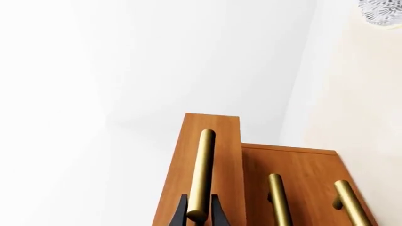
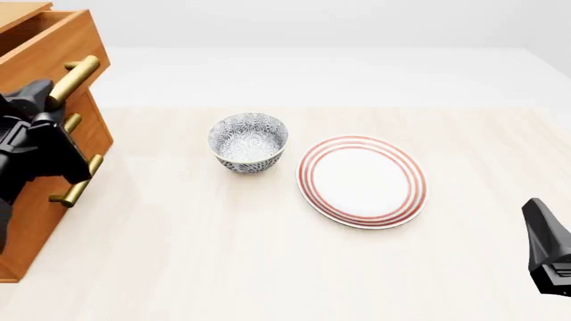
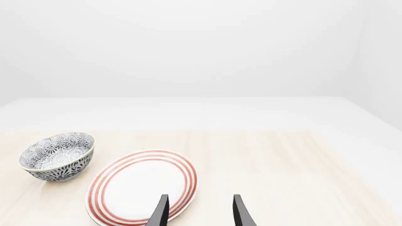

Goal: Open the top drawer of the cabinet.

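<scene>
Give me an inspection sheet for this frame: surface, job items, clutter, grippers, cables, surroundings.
Surface: light wooden table, nothing spilled.
Job's things: cabinet at the table's left edge; top drawer stands out in front of the two lower ones.
Clutter: patterned bowl and red-ringed plate, side by side, apart.
Grippers: left gripper shut on the top drawer's brass handle; right gripper open, holding nothing, near the plate.
Cables: nothing seen.
Surroundings: plain white wall and floor.
</scene>
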Robot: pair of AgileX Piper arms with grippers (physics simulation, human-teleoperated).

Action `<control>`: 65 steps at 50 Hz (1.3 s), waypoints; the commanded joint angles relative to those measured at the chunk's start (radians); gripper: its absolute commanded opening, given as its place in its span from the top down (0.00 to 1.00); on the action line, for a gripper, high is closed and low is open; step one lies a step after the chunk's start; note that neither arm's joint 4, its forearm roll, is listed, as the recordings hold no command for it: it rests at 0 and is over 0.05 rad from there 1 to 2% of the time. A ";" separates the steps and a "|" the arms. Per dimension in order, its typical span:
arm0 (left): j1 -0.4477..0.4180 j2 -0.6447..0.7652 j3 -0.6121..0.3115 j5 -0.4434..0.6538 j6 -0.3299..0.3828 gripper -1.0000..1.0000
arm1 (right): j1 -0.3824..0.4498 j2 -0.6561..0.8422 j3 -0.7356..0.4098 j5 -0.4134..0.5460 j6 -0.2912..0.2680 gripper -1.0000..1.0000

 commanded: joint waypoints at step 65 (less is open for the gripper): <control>-0.189 -0.354 0.111 0.172 0.007 0.00 | 0.000 -0.005 0.001 0.004 -0.001 0.00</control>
